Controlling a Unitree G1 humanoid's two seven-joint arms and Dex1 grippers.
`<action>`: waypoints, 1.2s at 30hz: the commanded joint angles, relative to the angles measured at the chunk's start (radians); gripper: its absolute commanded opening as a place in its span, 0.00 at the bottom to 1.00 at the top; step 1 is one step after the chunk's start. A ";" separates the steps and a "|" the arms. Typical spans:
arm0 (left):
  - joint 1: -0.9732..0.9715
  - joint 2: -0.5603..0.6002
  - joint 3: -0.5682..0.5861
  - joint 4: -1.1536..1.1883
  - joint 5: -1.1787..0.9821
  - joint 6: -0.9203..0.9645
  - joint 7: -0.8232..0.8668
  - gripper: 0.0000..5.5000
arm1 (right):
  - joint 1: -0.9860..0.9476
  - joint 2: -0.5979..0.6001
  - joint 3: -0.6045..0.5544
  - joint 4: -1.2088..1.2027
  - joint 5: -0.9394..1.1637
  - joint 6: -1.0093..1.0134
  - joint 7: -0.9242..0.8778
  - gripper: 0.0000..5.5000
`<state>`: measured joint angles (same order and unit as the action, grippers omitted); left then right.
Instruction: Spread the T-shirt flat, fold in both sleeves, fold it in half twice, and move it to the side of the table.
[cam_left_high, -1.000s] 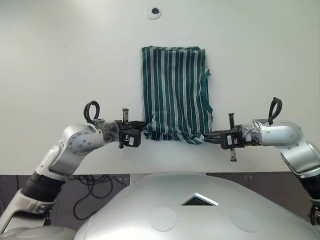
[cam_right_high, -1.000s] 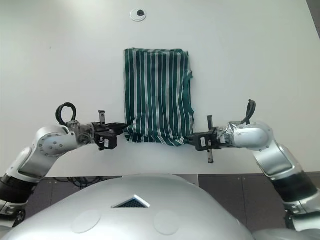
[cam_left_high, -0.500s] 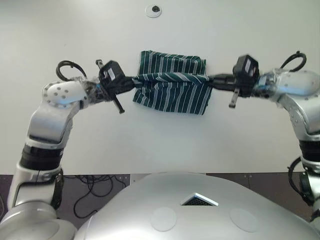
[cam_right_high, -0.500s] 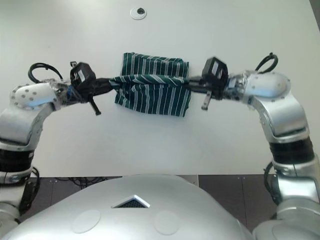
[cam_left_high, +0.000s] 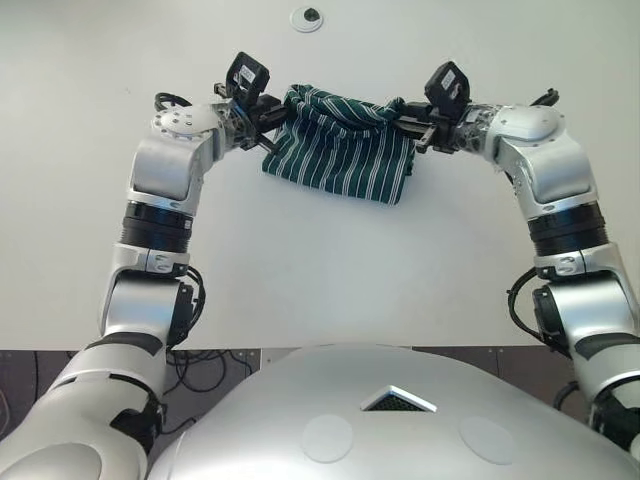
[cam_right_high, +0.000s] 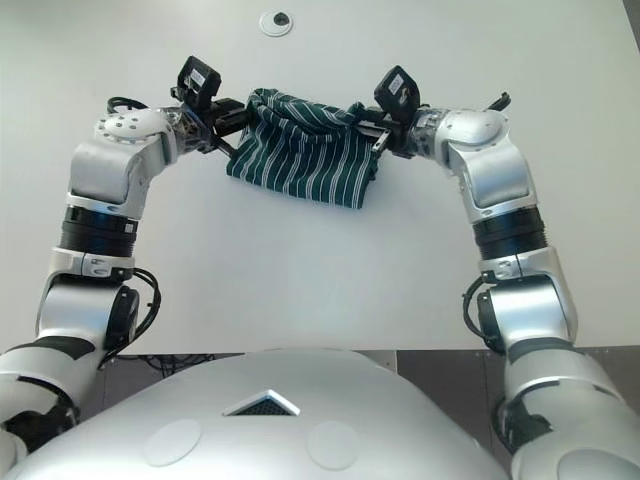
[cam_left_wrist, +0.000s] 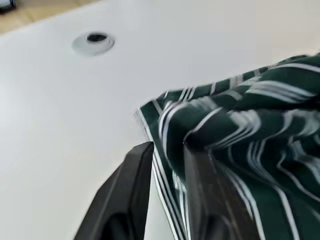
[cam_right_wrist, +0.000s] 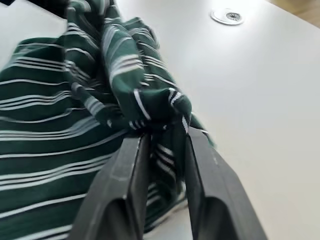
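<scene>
Head views. The green T-shirt with white stripes (cam_left_high: 345, 160) lies on the far middle of the white table (cam_left_high: 300, 270) as a short doubled band. Its lower layer rests flat, while its upper edge is bunched and lifted between the two arms. The left gripper (cam_left_high: 272, 118) is at the left end of that edge and the right gripper (cam_left_high: 408, 125) is at the right end. A round cable grommet (cam_left_high: 306, 18) sits beyond, apart from the cloth.

Judgement: a half fold is in hand, with the sleeves apparently already folded in. The next move calls for lowering the loose edge onto the far edge, keeping both corners level and the cloth taut. Only then should both grippers move away. The main risk I see is the bunched middle setting as a wrinkle.

Left wrist view. The fingers (cam_left_wrist: 135, 170) stand nearly closed, with the striped hem loose in the narrow gap between them.

Right wrist view. The fingers (cam_right_wrist: 200, 165) are open to a narrow gap around a gathered knot of the cloth. The rest of the T-shirt drapes away below.
</scene>
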<state>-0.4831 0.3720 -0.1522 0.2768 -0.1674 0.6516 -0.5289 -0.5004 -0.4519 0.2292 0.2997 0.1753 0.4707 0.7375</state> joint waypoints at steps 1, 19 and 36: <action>-0.045 -0.049 0.088 0.083 0.015 -0.042 0.125 0.18 | -0.089 0.074 -0.146 0.115 0.042 0.032 -0.144 0.18; -0.033 -0.126 -0.084 0.146 0.122 -0.278 0.027 0.00 | -0.071 0.246 0.019 0.144 -0.080 -0.194 -0.122 0.00; -0.045 -0.169 0.268 0.042 -0.114 -0.334 0.160 0.00 | -0.092 0.384 0.053 0.337 -0.155 -0.328 -0.122 0.00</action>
<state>-0.5330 0.1948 0.0894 0.3584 -0.2607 0.2804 -0.3778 -0.6081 -0.0723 0.2646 0.6237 0.0447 0.1031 0.6096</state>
